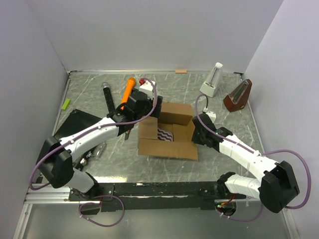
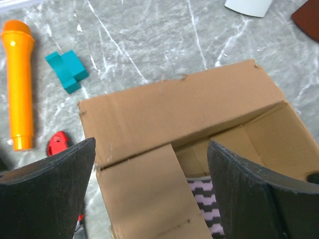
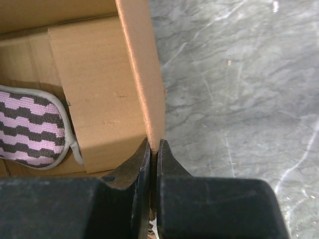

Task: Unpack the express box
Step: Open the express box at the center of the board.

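While right gripper (image 3: pixel 153 149) pinches express box (image 1: pixel 167 148) wall, left gripper (image 2: pixel 151 149) gapes above it — striped pad (image 3: pixel 30 127) inside.

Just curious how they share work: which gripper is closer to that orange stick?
Left. The left gripper hangs open at the express box's left edge, close to the orange stick; the right gripper pinches the box's opposite wall.

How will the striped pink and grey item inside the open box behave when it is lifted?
The striped item looks like woven fabric with a soft bound edge, so it will probably flop and drape. It seems thin, hence likely light. It lies low inside the express box, so it may drag on the cardboard.
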